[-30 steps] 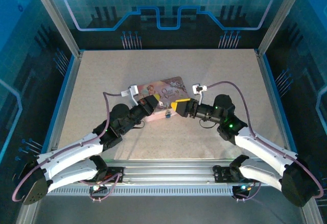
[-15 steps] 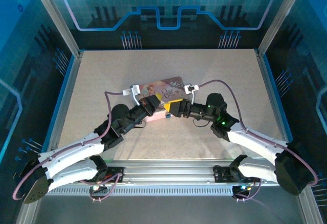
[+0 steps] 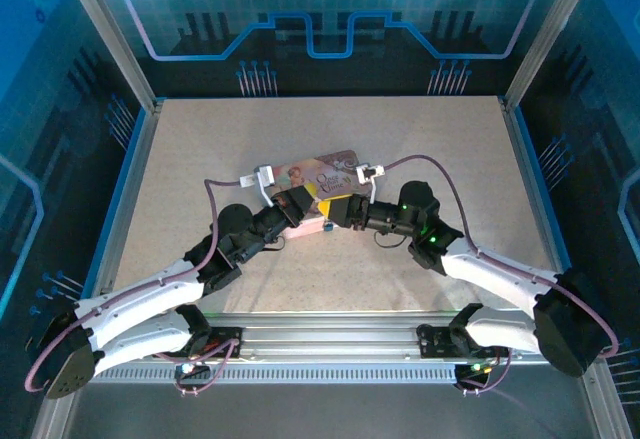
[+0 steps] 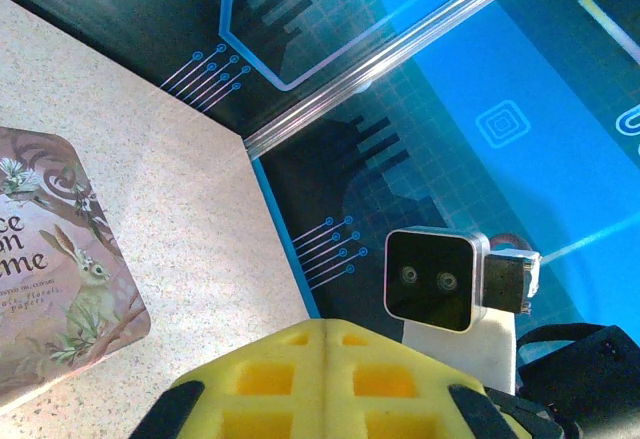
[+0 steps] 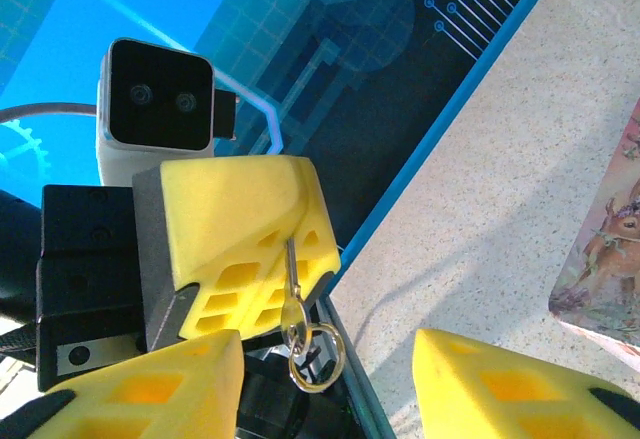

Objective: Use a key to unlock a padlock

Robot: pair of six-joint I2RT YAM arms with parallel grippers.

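Two end effectors meet over one pink box (image 3: 330,171) on the table (image 3: 200,159). The box is shut, so its contents are hidden. The left end effector (image 5: 287,254) has its yellow pads pressed together on one key (image 5: 293,311), from which one ring (image 5: 316,361) hangs, above the box's near edge. The right end effector (image 5: 325,384) is spread wide just beside the key. A second ago it was over the right part of the box, and it has since closed in. A bluish speck at the box's near edge may be the padlock (image 3: 328,226).

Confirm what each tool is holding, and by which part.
The left tool is shut on the small thin metal key, pinching its shaft between the yellow foam pads, with the head dangling free. The right tool is open and holds nothing.
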